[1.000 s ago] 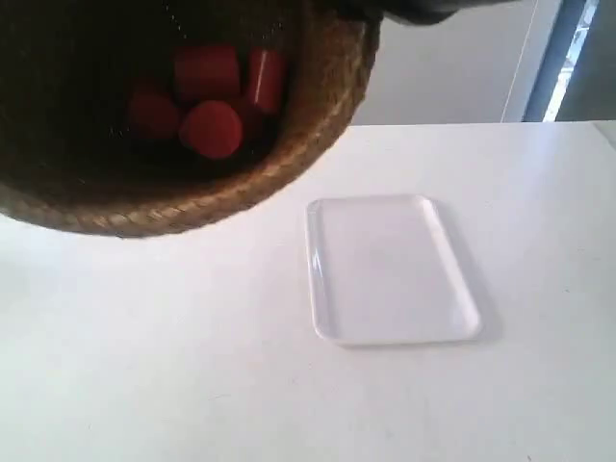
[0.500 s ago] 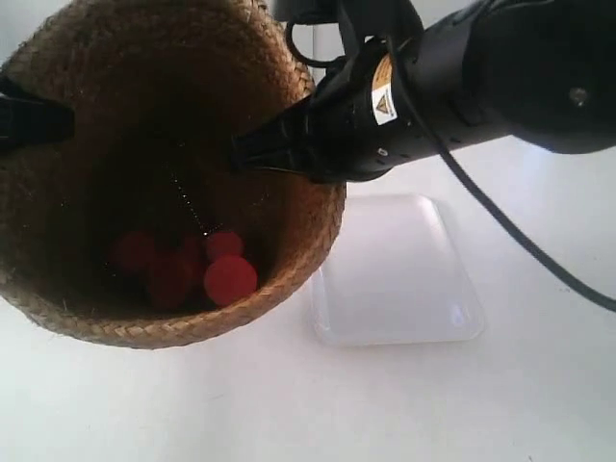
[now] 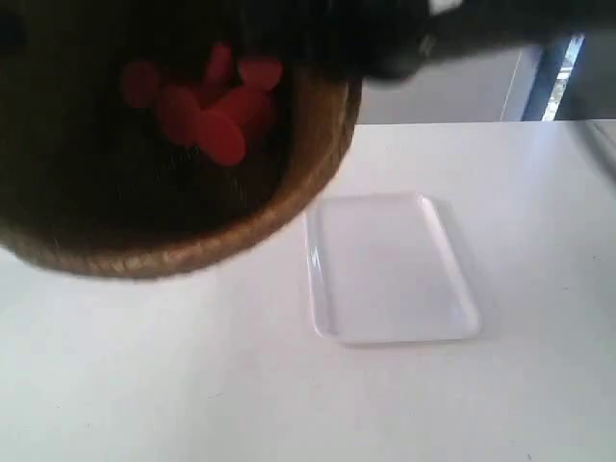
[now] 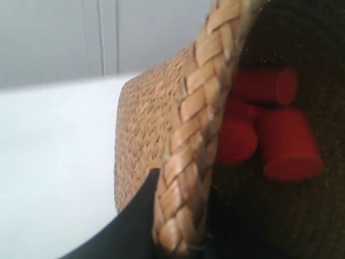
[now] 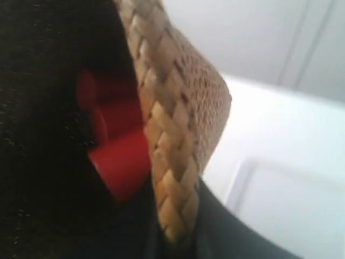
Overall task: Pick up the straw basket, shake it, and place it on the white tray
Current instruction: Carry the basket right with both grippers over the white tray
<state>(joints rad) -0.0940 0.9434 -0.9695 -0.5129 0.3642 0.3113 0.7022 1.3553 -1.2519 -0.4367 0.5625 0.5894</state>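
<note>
Left gripper (image 4: 180, 229): clamped on the braided rim of the straw basket (image 4: 145, 135), with one black finger against the outer weave and the other dark finger inside the mouth.
Right gripper (image 5: 175, 229): pinched on the rim at another spot, a dark finger on each side of the braid.
Arm (image 3: 433, 38): a dark, blurred shape crosses the top of the exterior view, above the tray's far end.
Label: there is a pale patch on that arm, too blurred to read.
Basket position: the straw basket (image 3: 173, 245) is held in the air, beside the white tray (image 3: 390, 274) and not on it. It is tipped so its open mouth faces the exterior camera. In that view, its rim comes close to the tray's far corner on the basket's side.
Basket contents: several red cylinder pieces (image 4: 285, 154) are bunched together against the dark inner wall; they are blurred in the exterior view.
Tray contents: bare white surface.
Table (image 3: 289, 404): plain white top, with the tray lying flat on it.
</note>
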